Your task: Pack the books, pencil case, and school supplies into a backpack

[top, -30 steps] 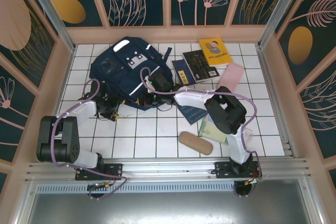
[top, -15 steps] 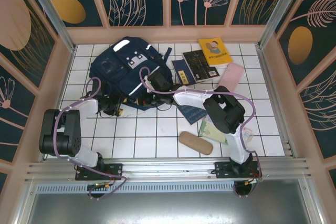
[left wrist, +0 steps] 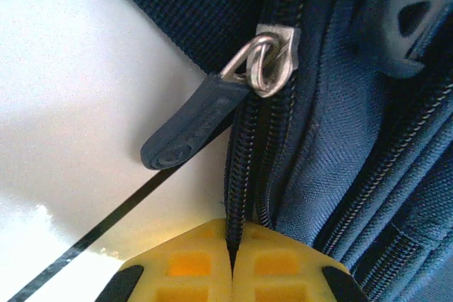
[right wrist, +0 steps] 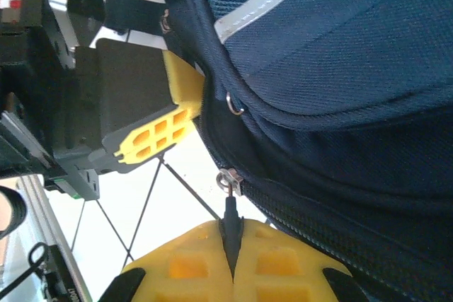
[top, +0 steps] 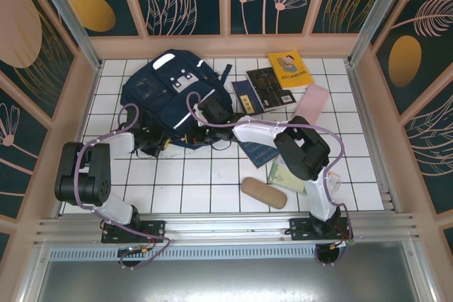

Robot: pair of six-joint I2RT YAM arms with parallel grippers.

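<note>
Pinched the backpack along its zipper track with the left claw, fingers pressed fully together. Noted a dark pull tab hanging free just above that claw, to its left. Gripped a thin zipper pull in the right claw, likewise closed tight. Found the books on the worktop off to the right of the right claw, well apart.

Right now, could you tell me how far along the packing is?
Done: nothing packed. In hand: the left gripper is shut on the zipper edge of the large navy fabric backpack, the right gripper on a dark zipper pull. Left: four thin books, pink flat pouch, tan oblong case and pale packet lie on the white tiled table.
</note>
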